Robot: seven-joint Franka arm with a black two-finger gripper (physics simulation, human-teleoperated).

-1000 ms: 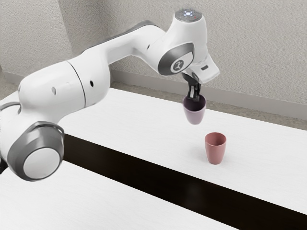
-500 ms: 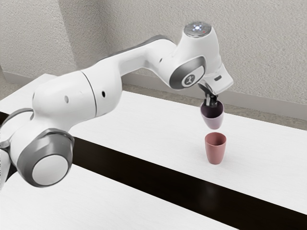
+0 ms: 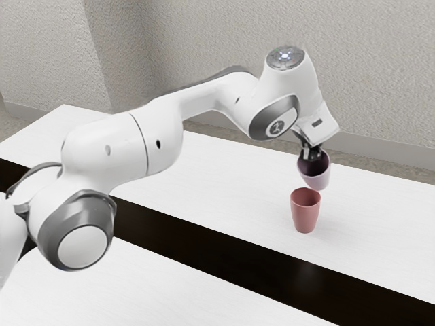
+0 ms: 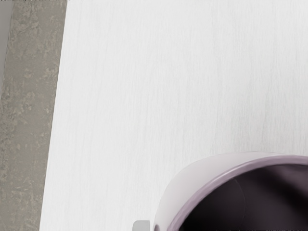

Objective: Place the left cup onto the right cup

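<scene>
Gripper (image 3: 311, 151): clamped on the rim of the mauve cup (image 3: 315, 174), which was held off the table (image 3: 204, 173) and tilted.
Mauve cup: hung just above the pink cup (image 3: 305, 211); contact could not be told.
Pink cup: stood upright on the table.

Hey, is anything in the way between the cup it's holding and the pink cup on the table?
Nothing visible. The tilted lilac cup hangs in the gripper right above the pink cup and its open mouth.
</scene>
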